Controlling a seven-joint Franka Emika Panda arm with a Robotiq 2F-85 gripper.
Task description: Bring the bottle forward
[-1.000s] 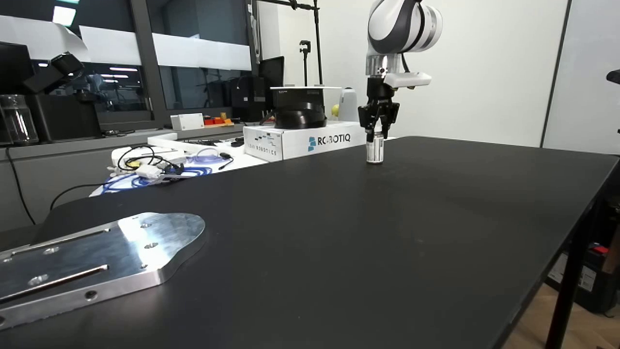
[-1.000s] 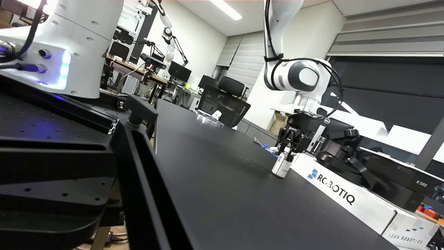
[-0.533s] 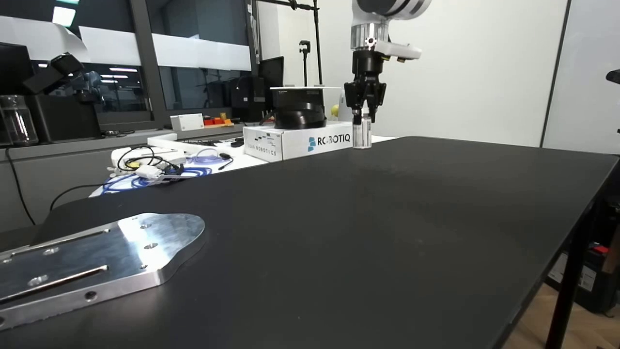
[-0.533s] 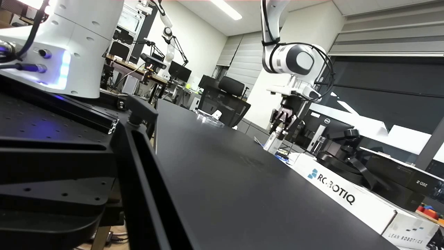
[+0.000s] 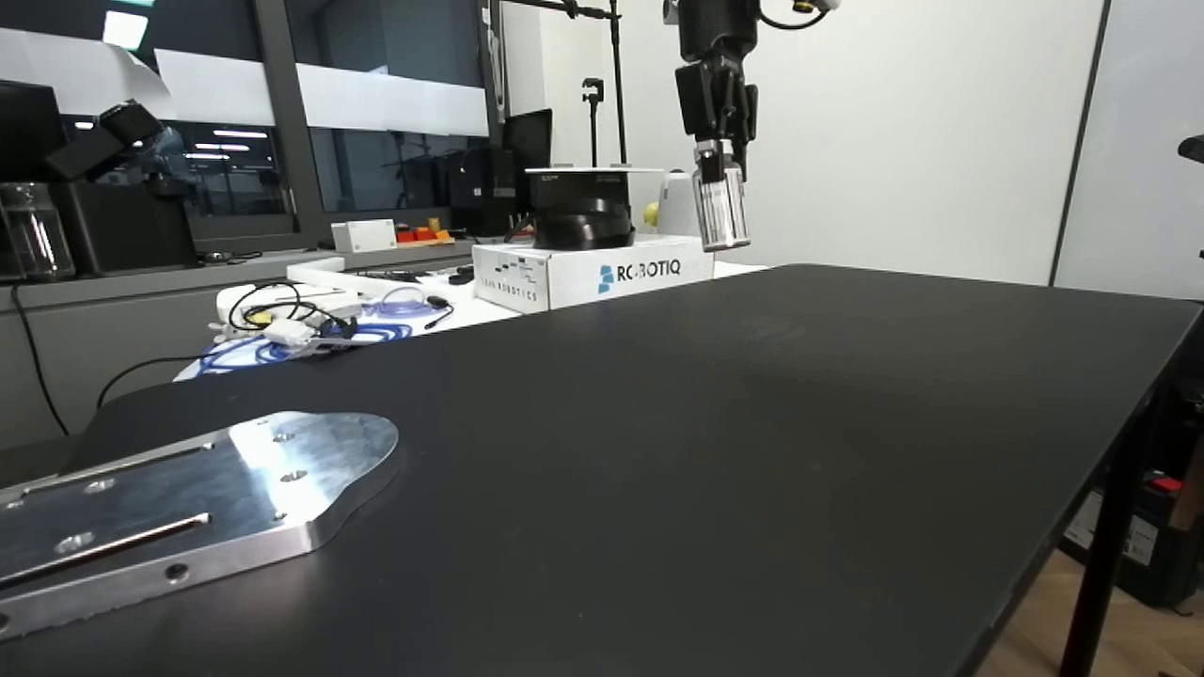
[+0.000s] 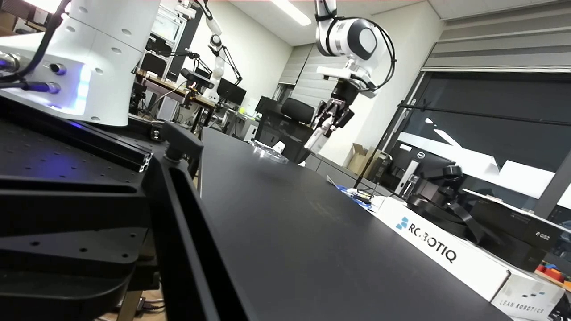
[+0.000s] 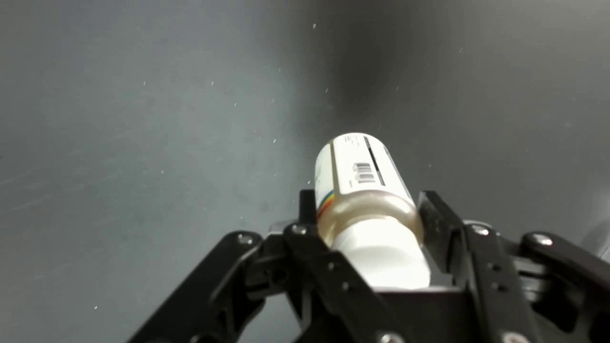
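The bottle (image 5: 722, 209) has a white cap and a white label, and hangs in the air above the black table (image 5: 752, 470). It is tilted a little in both exterior views, also here (image 6: 316, 141). My gripper (image 7: 367, 205) is shut on the bottle (image 7: 364, 166) in the wrist view, one finger on each side at its shoulder. The white cap lies between the fingers toward the palm. The bottle's lower end points away from the palm and touches nothing visible. The gripper also shows in both exterior views (image 5: 725, 167) (image 6: 323, 126).
A metal plate (image 5: 216, 489) lies at the table's near left corner in an exterior view. A white ROBOTIQ box (image 5: 611, 277) stands beside the table edge, near cables (image 5: 292, 329). A clear plastic item (image 6: 270, 152) lies at the table's far end. The robot base (image 6: 89, 58) stands at left.
The bottle in my gripper has risen from at or near the table top to well above it. It has moved up and left in an exterior view and is now more tilted.
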